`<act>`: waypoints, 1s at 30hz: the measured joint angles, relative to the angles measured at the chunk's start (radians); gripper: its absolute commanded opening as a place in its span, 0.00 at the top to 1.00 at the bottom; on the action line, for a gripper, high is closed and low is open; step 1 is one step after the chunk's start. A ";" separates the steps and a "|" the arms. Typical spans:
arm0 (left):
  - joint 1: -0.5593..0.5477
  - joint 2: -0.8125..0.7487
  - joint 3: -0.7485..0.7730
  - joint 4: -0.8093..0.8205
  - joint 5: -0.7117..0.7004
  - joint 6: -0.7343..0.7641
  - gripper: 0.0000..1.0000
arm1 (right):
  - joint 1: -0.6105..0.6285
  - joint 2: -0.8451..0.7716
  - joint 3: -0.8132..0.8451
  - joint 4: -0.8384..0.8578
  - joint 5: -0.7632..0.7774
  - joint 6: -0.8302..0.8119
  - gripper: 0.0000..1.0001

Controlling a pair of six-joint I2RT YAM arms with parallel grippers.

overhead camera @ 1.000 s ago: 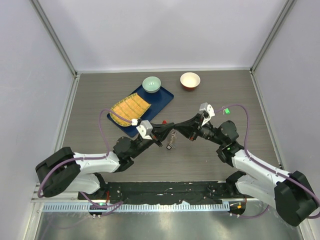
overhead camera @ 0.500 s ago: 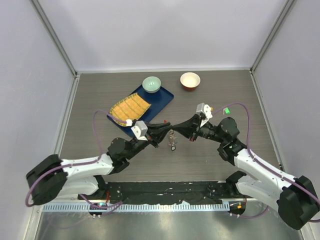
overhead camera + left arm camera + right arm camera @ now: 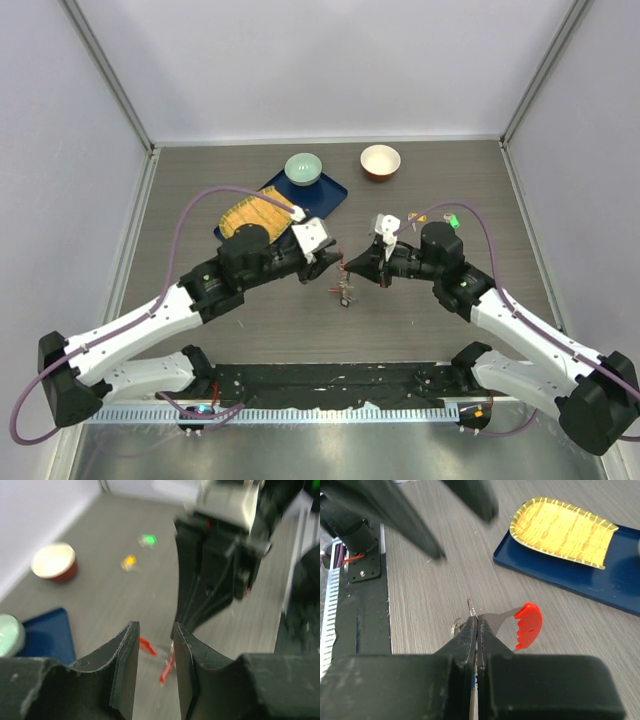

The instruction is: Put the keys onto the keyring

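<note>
The blue tray (image 3: 326, 196) held a woven dish (image 3: 252, 213) and green bowl (image 3: 303, 168). Beside it, the right gripper (image 3: 476, 626) clamped the keyring (image 3: 343, 291) — the left gripper (image 3: 154, 636) gaped partway, empty.

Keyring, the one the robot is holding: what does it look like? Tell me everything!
The keyring is a small bunch of shiny silver metal with red bits. Up close there is a thin silver ring, a flat silver piece and a bright red plastic tag with a toothed edge. The right gripper is shut on the silver part, and the bunch hangs under its tips over the grey table. Whether it touches the table is unclear.
</note>
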 measured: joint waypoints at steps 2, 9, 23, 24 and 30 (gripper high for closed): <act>0.009 0.040 0.023 -0.098 0.045 0.029 0.62 | 0.023 0.011 0.021 -0.053 0.007 -0.040 0.99; 0.068 0.103 0.034 -0.312 0.262 0.097 0.64 | 0.106 0.031 0.071 -0.194 0.052 -0.157 0.99; 0.105 0.125 0.024 -0.323 0.469 0.146 0.69 | 0.169 0.037 0.075 -0.266 0.076 -0.225 0.99; 0.105 0.132 0.024 -0.321 0.472 0.145 0.70 | 0.170 0.037 0.075 -0.267 0.078 -0.227 0.99; 0.105 0.173 0.024 -0.320 0.470 0.129 0.70 | 0.174 0.037 0.075 -0.267 0.085 -0.232 0.99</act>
